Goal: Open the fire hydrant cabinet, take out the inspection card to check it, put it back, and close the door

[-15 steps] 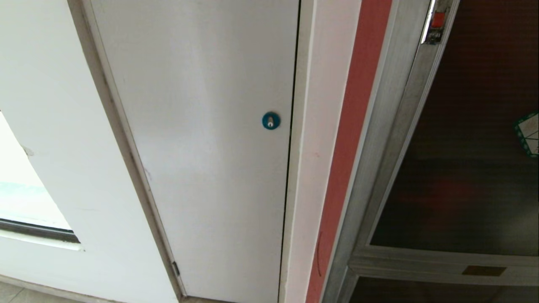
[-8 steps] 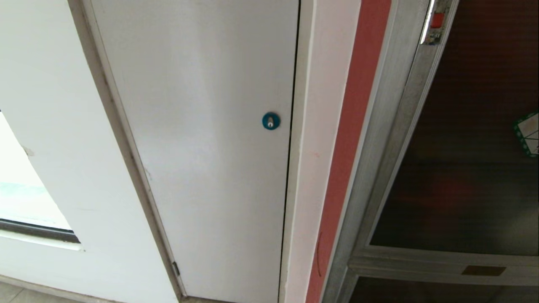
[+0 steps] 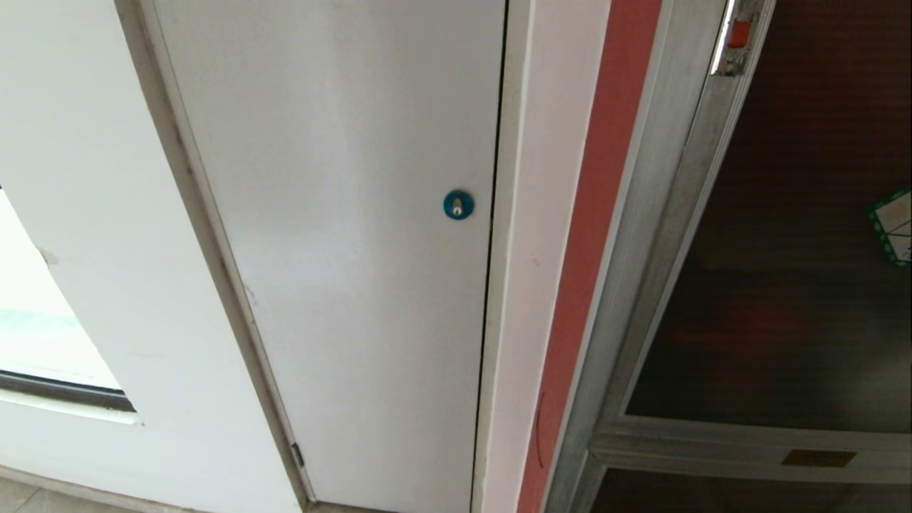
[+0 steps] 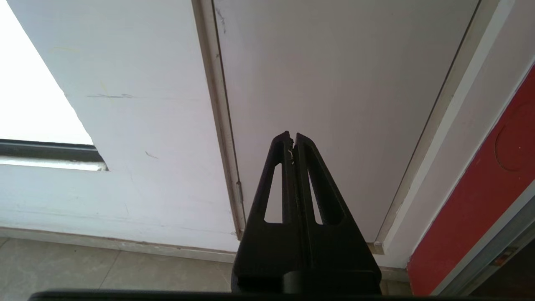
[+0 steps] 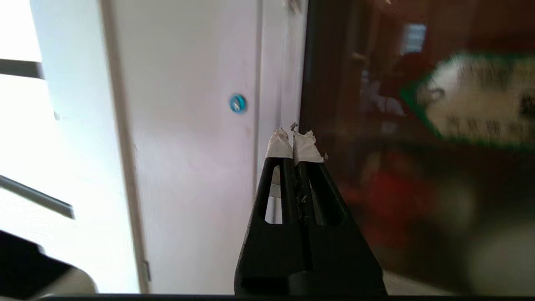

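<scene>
The fire hydrant cabinet (image 3: 627, 235), silver-framed with a red side strip, stands at the right of the head view. Its door (image 3: 791, 235) of dark brown tinted glass is closed, with a small red latch tab (image 3: 739, 33) at the top of its frame and a green-bordered white card (image 3: 895, 226) at the right edge. The inspection card is partly in view. My right gripper (image 5: 293, 134), shut and empty with white-taped tips, points at the left edge of the glass door (image 5: 401, 175). My left gripper (image 4: 291, 138) is shut and empty, low before the white door. Neither arm shows in the head view.
A plain white door (image 3: 342, 235) with a round blue lock (image 3: 458, 204) fills the middle, left of the cabinet. A white wall with a bright window opening (image 3: 43, 335) lies farther left. Tiled floor (image 4: 104, 271) runs along the wall's base.
The head view stays the same across the three frames: cabinet door closed, no arm in sight.
</scene>
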Robot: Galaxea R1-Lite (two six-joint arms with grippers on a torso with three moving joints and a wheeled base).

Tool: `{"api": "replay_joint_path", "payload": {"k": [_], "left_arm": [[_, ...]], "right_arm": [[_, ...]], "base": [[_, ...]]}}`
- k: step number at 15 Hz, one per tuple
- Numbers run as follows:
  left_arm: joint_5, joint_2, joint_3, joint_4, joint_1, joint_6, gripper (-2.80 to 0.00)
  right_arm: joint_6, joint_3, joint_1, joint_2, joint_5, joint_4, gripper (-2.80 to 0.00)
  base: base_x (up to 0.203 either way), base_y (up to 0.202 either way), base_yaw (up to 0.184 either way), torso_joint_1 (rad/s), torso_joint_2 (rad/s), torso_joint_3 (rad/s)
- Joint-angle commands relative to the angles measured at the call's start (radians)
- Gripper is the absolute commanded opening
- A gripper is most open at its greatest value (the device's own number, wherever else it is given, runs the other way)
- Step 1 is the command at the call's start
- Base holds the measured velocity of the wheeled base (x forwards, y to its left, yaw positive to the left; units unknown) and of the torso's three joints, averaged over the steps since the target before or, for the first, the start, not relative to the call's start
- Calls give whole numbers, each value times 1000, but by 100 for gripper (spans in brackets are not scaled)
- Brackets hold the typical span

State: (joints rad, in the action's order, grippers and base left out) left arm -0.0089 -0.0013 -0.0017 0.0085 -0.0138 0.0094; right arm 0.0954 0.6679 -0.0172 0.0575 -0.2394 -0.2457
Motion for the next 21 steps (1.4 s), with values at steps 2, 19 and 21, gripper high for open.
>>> {"api": "replay_joint_path", "payload": {"k": [2,19,21], "left_arm": [[0,0,0,0,0,0,-280],[0,0,0,1,0,0,-280],[0,0,0,1,0,0,-280]], "right_arm": [[-13,-113,0,-55,78,22,-280],[-103,-672,0,-56,244,256,-280],[-103,-672,0,-56,244,256,-280]], "base": [[0,0,0,0,0,0],[0,0,0,0,0,0],[0,0,0,0,0,0]]}}
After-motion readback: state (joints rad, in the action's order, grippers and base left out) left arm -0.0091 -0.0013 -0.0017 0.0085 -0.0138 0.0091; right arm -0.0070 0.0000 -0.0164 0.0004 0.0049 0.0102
